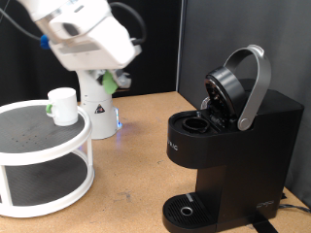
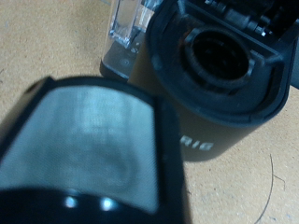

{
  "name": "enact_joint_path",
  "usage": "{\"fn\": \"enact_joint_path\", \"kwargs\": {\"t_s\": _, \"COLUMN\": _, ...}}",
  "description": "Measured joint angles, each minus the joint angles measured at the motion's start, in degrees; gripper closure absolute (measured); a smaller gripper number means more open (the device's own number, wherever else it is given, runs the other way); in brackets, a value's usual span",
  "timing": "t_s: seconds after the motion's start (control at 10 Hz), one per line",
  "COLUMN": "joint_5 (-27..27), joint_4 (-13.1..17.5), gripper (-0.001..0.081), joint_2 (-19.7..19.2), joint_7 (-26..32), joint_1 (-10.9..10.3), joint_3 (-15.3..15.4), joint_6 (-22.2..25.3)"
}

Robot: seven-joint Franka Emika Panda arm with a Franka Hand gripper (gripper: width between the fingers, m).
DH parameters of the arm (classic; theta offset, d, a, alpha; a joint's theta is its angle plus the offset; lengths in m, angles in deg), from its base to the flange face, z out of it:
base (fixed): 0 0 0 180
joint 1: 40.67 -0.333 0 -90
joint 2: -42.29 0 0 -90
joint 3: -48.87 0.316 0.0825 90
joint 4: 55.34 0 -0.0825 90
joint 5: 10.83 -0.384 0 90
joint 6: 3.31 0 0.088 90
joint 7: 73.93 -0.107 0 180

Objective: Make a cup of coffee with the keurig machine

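The keurig machine (image 1: pixel 228 146) is black and stands at the exterior view's right with its rounded lid (image 1: pixel 233 87) raised. Its round pod chamber (image 2: pixel 220 56) is open and looks empty. The small white cup (image 1: pixel 63 105) stands on the top tier of a white round shelf (image 1: pixel 44 146) at the exterior view's left. My gripper (image 1: pixel 115 80) hangs under the white arm at the top left, above the table between shelf and machine, largely hidden. A small green thing (image 1: pixel 109 83) shows at it. A blurred dark reusable coffee pod with a grey mesh side fills the wrist view's foreground.
The robot's white base (image 1: pixel 97 112) stands behind the shelf. The machine's clear water tank (image 2: pixel 126 28) sits beside the chamber. Its round drip base (image 1: pixel 185 209) is at the exterior view's bottom. Bare wooden tabletop (image 1: pixel 136 165) lies between the shelf and the machine.
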Motion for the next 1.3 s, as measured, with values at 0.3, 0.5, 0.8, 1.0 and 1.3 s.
{"fn": "enact_joint_path", "kwargs": {"t_s": 0.3, "joint_5": -0.25, "joint_4": 4.5, "gripper": 0.0329, "joint_2": -1.93, "joint_7": -3.43, "joint_1": -0.98, "joint_3": 1.48, "joint_6": 8.99}}
{"fn": "enact_joint_path", "kwargs": {"t_s": 0.5, "joint_5": -0.21, "joint_4": 3.8, "gripper": 0.0329, "joint_2": -1.81, "joint_7": -3.26, "joint_1": -0.97, "joint_3": 1.67, "joint_6": 6.19}}
{"fn": "enact_joint_path", "kwargs": {"t_s": 0.8, "joint_5": 2.93, "joint_4": 4.58, "gripper": 0.0329, "joint_2": -1.82, "joint_7": -8.58, "joint_1": -1.13, "joint_3": 4.58, "joint_6": 4.89}}
{"fn": "enact_joint_path", "kwargs": {"t_s": 1.0, "joint_5": 7.29, "joint_4": 6.65, "gripper": 0.0329, "joint_2": -2.0, "joint_7": -15.35, "joint_1": -1.7, "joint_3": 7.56, "joint_6": 6.66}}
{"fn": "enact_joint_path", "kwargs": {"t_s": 1.3, "joint_5": 8.31, "joint_4": 7.65, "gripper": 0.0329, "joint_2": -1.97, "joint_7": -20.88, "joint_1": -2.4, "joint_3": 10.86, "joint_6": 3.92}}
